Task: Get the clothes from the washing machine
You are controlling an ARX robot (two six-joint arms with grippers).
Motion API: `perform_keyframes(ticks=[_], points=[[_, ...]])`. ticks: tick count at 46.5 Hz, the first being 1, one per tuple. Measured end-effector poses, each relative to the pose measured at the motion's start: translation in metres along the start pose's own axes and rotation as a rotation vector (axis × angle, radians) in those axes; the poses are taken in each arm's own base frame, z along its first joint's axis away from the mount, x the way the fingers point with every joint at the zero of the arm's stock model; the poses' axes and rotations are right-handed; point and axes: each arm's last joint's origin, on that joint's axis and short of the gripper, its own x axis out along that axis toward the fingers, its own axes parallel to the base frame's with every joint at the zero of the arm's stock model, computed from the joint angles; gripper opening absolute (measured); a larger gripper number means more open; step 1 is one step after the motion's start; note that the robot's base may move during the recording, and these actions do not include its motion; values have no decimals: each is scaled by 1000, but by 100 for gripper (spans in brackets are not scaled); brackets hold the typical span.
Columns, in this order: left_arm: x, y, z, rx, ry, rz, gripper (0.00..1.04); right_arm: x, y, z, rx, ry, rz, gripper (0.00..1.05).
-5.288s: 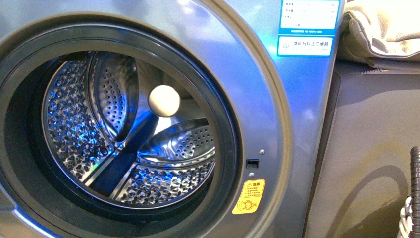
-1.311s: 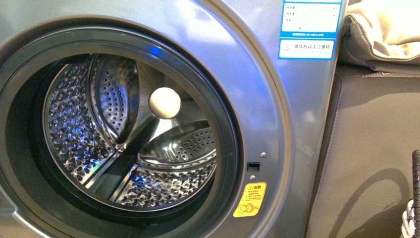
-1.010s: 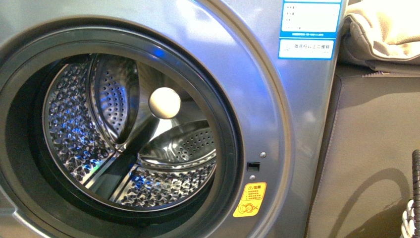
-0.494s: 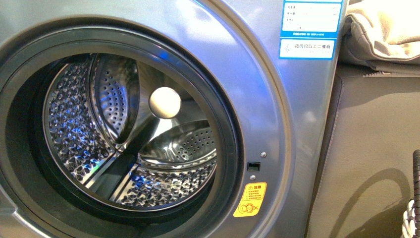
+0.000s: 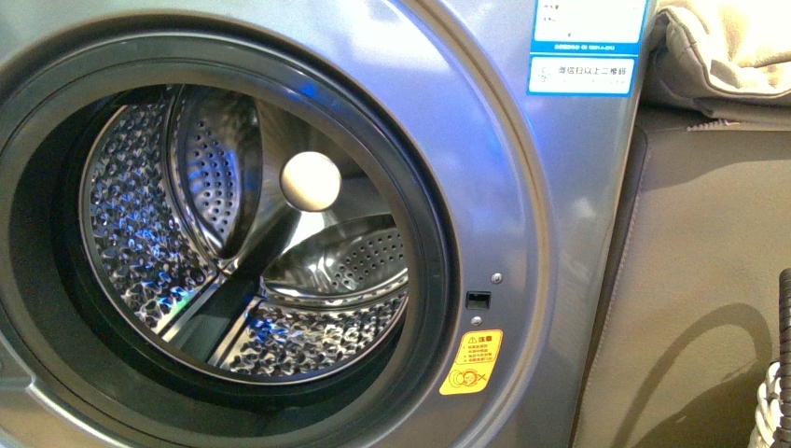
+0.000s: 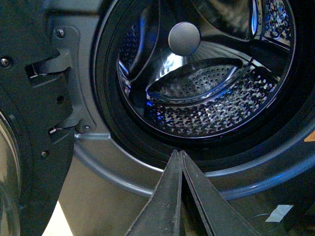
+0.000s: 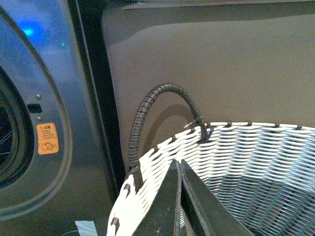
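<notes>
Since the washing machine (image 5: pixel 522 233) stands with its door swung open and its drum (image 5: pixel 233 233) shows only bare perforated steel, we cannot see the clothes in any view, so we should search the hidden near bottom of the drum first. Our left gripper (image 6: pixel 180 162) hangs just before the porthole's lower rim, jaws pressed together, so we must spread them before reaching in. Our right gripper (image 7: pixel 179 172), jaws likewise pressed together, hangs over the woven basket (image 7: pixel 246 157) to the right.

Closed end effector (image 7: pixel 179 169) above basket (image 7: pixel 236 162)
</notes>
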Motion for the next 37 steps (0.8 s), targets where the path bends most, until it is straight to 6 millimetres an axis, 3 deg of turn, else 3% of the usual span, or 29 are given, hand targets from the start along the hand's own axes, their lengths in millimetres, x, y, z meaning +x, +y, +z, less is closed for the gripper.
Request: perform_keyframes(ticks=[2,6,17,21,28,32,37], points=[[0,0,0,0,0,0,4,0,0,0,-1,0,0,3],[0,0,0,0,0,0,6,0,0,0,-1,0,0,14],[0,0,0,0,0,0,44,0,0,0,-1,0,0,51],[0,0,0,0,0,0,63,0,0,0,-1,0,0,70],[0,0,0,0,0,0,86,0,0,0,-1,0,0,95],[0,0,0,1,0,0,100,0,0,0,0,0,0,98],[0,0,0,0,0,0,98,0,0,0,-1,0,0,97]])
